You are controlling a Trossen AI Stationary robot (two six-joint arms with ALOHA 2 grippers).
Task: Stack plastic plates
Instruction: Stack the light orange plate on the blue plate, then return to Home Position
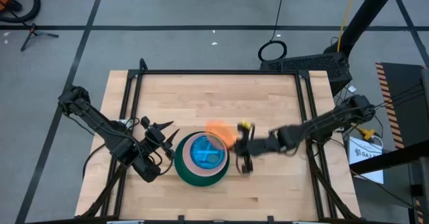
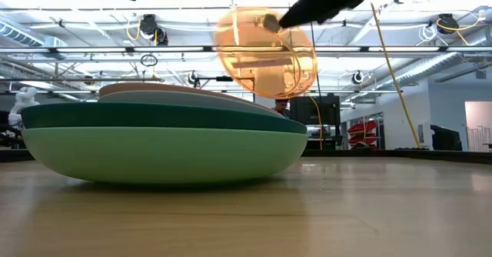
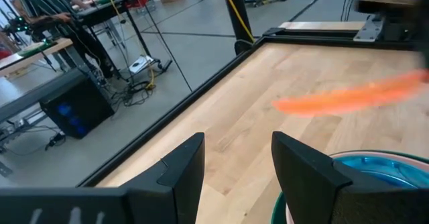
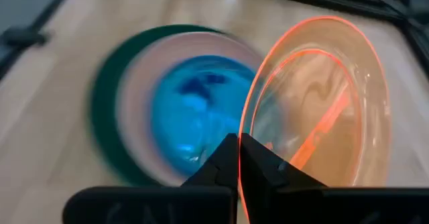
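The right gripper [image 1: 245,145] pinches the bright orange plate [image 4: 322,103] by its rim, airborne beside the stack [image 1: 202,158] near the tabletop's middle, ready for stacking; the left gripper [image 1: 163,135] waits alongside, fingers spread.

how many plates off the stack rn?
1. The orange plate is pinched at its rim by the right gripper, lifted beside the stack. Plates nested inside the stack can't be counted exactly.
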